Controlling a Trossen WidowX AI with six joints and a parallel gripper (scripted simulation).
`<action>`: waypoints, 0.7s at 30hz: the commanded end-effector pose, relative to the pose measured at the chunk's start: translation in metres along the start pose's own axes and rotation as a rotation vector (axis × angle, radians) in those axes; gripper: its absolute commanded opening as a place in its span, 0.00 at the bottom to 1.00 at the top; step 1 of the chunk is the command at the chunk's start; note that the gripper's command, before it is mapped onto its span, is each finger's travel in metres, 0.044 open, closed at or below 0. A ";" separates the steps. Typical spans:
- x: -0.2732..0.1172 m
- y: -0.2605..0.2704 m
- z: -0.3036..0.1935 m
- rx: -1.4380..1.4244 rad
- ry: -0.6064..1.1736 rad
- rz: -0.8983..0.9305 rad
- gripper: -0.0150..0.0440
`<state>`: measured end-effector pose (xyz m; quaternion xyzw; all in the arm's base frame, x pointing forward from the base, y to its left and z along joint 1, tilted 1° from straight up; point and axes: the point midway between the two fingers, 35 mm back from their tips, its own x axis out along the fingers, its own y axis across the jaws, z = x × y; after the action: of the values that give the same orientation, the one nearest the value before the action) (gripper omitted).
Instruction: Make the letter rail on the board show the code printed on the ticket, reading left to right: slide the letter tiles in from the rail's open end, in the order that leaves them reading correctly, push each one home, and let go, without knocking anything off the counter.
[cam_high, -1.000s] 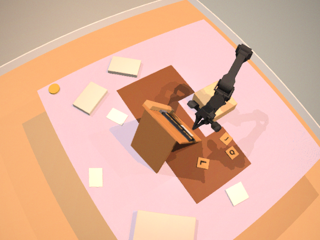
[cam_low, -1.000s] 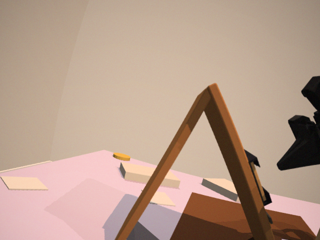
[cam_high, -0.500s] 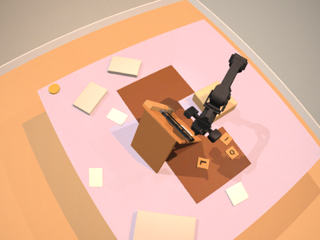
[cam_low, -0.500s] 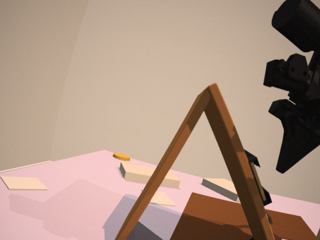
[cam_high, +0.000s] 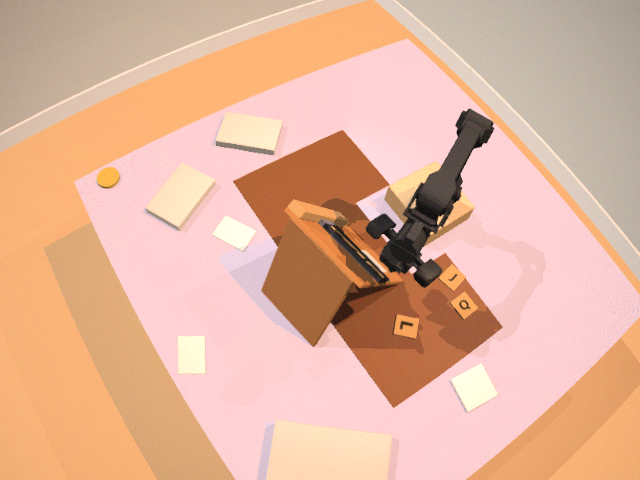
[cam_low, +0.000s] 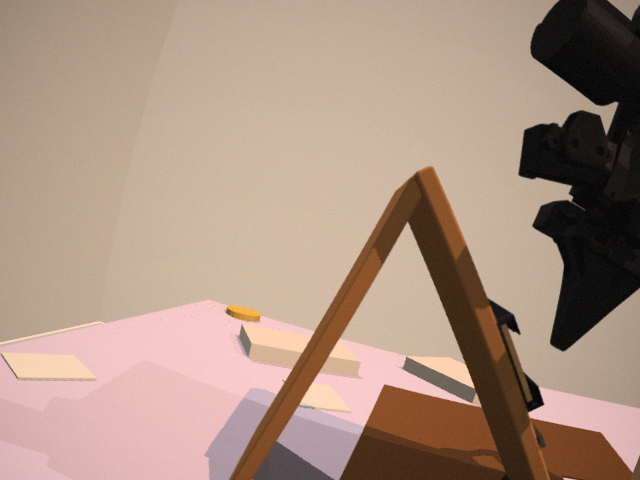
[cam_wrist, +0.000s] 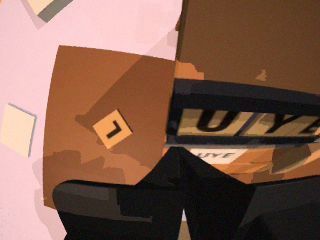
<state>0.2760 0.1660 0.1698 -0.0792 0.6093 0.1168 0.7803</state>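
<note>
The wooden A-shaped board (cam_high: 309, 281) (cam_low: 454, 304) (cam_wrist: 240, 40) carries the dark letter rail (cam_high: 356, 253) (cam_low: 536, 393) (cam_wrist: 210, 87). In the wrist view the rail holds U (cam_wrist: 215, 121), then Y (cam_wrist: 282, 124), then E (cam_wrist: 314, 128), partly cut off by the frame. A thin slanted line shows between U and Y. The ticket (cam_wrist: 214, 155) below reads UYE. My gripper (cam_low: 560, 347) (cam_wrist: 175, 152) is shut and empty, its tips in front of the rail near the U end, apart from the board in the exterior view. The top view hides the tips.
Loose tiles L (cam_high: 406, 326) (cam_wrist: 112, 129), Q (cam_high: 464, 305) and J (cam_high: 452, 277) lie on the brown mat (cam_high: 395, 382) (cam_wrist: 75, 65). A wooden block (cam_high: 398, 201) is under the arm. Pale blocks, cards and an orange disc (cam_high: 108, 177) (cam_low: 243, 313) lie around.
</note>
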 end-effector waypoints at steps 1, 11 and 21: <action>0.002 0.000 0.002 0.002 -0.002 0.005 0.25; 0.005 0.001 0.006 0.002 -0.002 0.005 0.25; 0.008 0.002 0.009 0.002 -0.002 0.005 0.25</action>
<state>0.2844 0.1697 0.1646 -0.0774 0.6095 0.1154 0.7805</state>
